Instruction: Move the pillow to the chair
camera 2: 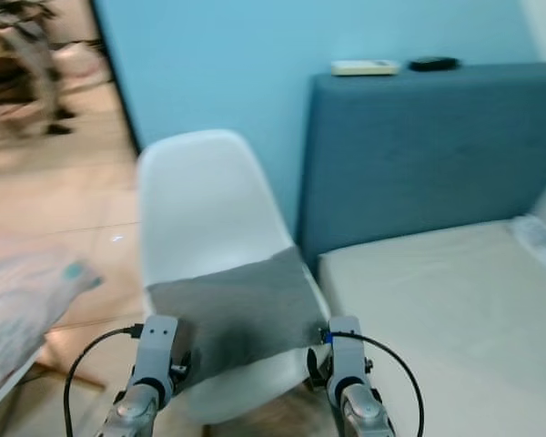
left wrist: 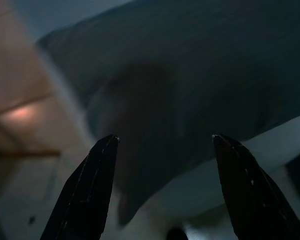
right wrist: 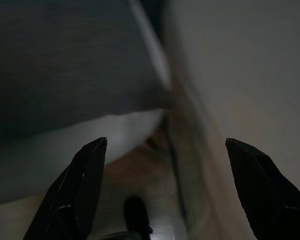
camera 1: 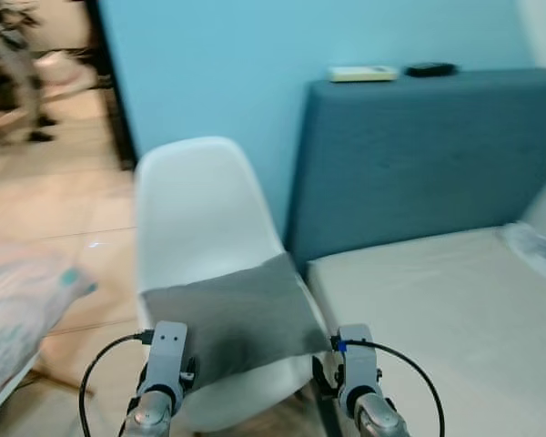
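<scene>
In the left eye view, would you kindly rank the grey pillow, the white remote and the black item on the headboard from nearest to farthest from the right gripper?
From the right gripper:
1. Grey pillow, on the chair seat, just beside it.
2. White remote, on the headboard top.
3. Black item, farther right along the headboard.

chair (camera 1: 200,209): smooth white plastic, slight sheen
pillow (camera 1: 232,314): matt grey woven cloth
headboard (camera 1: 428,155): matt blue-grey fabric
mattress (camera 1: 437,319): plain cream cloth
floor (camera 1: 55,200): glossy tan tiles
gripper fingers (left wrist: 90,185): smooth black plastic
</scene>
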`<state>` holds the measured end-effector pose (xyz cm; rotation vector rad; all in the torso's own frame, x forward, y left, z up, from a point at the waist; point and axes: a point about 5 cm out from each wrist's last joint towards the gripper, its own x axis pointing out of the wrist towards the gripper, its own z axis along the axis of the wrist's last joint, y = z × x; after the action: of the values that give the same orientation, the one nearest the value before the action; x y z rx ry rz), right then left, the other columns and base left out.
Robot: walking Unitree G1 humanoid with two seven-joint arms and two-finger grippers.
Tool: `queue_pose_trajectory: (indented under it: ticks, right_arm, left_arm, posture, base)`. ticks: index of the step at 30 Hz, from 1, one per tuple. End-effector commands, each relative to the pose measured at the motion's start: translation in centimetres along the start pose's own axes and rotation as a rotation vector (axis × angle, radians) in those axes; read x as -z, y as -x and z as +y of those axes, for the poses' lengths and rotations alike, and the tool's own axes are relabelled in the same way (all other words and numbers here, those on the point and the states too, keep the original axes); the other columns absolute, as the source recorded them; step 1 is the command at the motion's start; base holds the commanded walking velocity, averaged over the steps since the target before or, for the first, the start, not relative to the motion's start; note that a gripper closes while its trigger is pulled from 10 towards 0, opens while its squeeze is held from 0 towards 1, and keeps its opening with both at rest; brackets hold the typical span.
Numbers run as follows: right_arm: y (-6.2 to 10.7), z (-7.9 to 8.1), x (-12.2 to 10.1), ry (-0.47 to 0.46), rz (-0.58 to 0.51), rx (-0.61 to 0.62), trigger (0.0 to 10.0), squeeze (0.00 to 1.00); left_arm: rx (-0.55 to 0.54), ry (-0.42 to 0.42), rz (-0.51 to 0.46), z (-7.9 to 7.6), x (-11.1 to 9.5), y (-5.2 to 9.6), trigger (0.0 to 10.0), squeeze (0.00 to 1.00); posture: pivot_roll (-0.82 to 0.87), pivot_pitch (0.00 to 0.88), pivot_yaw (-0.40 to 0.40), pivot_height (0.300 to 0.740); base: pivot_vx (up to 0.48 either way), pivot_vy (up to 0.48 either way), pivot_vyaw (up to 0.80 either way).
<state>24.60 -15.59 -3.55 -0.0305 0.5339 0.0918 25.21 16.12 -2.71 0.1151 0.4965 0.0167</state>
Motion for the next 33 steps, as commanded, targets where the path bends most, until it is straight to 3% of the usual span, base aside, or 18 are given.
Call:
queue_pose_trajectory:
  ticks: [1,17,33]
  right_arm:
    - [0.19,0.13,0.5,-0.015,0.012,0.002,10.0,0.0]
    - [0.07,-0.04,0.52,-0.024,0.036,-0.006,10.0,0.0]
    - [0.18,0.1,1.2,-0.083,0.079,0.018,10.0,0.0]
  left_arm:
    - [0.004,-0.008,0.018,0.07,0.49,0.17,10.0,0.0]
    - [-0.005,0.004,0.021,-0.15,0.79,0.37,10.0,0.0]
    - [0.037,-0.043,0.013,-0.25,0.36,0.13,10.0,0.0]
  posture:
    - [-0.01,0.063,-0.012,0.74]
    - [-0.01,0.075,-0.027,0.74]
    - [-0.01,0.078,-0.003,0.74]
  base:
    - [0.0,0.0,-0.8]
    - [0.0,0.0,-0.8]
    - [0.0,0.0,-0.8]
